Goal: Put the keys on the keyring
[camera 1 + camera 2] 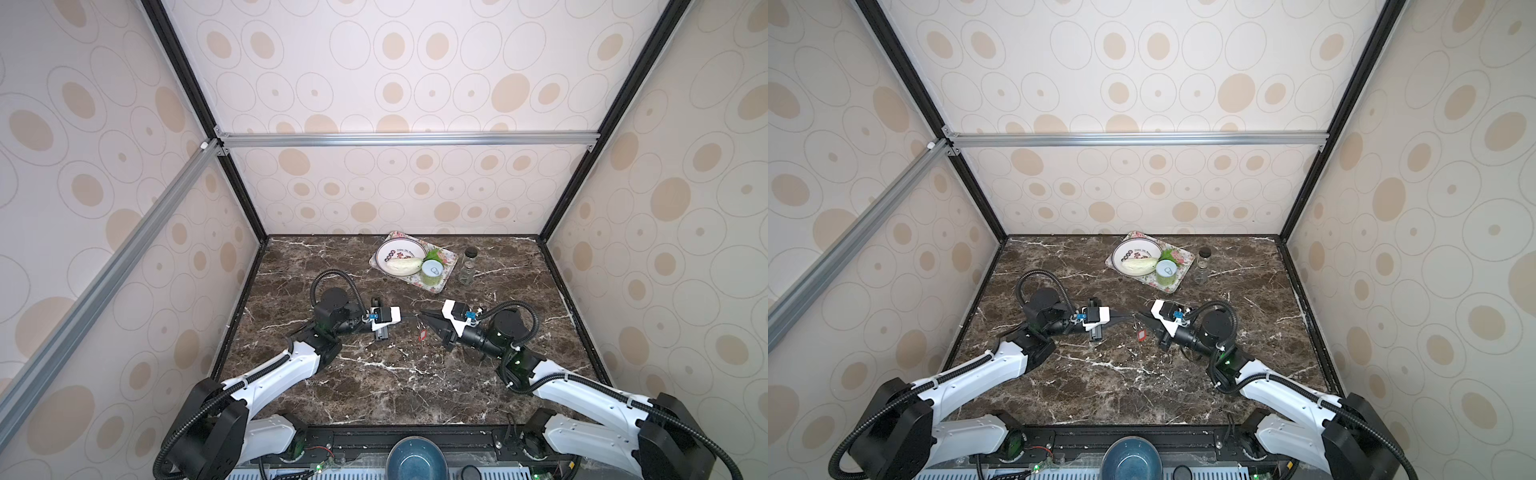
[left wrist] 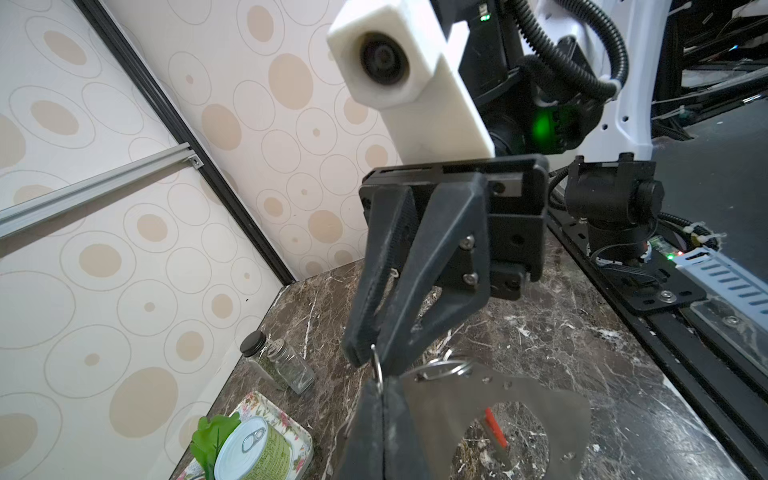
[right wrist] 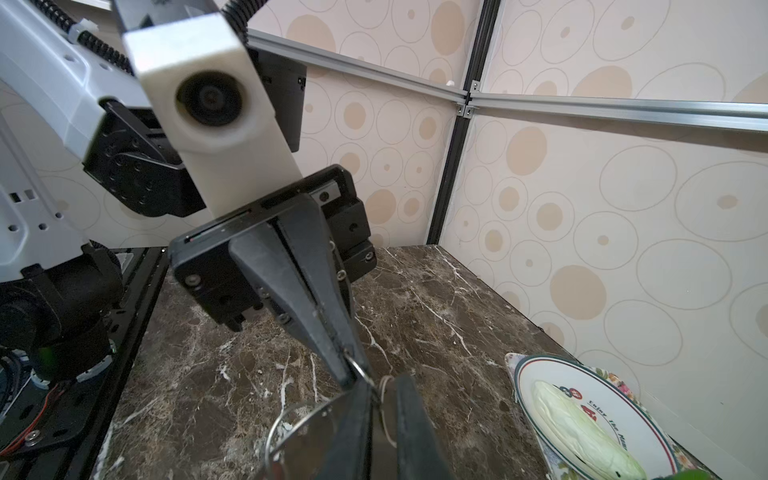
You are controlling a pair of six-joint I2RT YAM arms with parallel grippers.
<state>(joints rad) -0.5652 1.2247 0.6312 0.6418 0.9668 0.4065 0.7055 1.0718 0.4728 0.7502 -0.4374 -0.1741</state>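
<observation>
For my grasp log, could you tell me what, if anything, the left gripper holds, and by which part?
A small split ring, its thin wire pinched at the tips of the shut jaws of the left gripper.

White link shells [image 1: 291,365], black joint housings [image 1: 332,299], black corrugated cable hoses [image 2: 557,52]; right gripper [image 2: 368,359]: matte black tapered fingers [image 2: 440,257], silver screws [image 2: 470,277].

- The keyring [image 2: 436,403], a flat grey metal oval with a wide hole and small holes along its rim, is up off the counter [image 2: 582,332], hung from a small ring clamped in the left pincer [image 2: 382,399].
- The red-tagged key [image 2: 494,426] shows through that hole.
- A small wire ring [image 2: 376,365] sits nipped in the right pincer [image 2: 371,359].
</observation>
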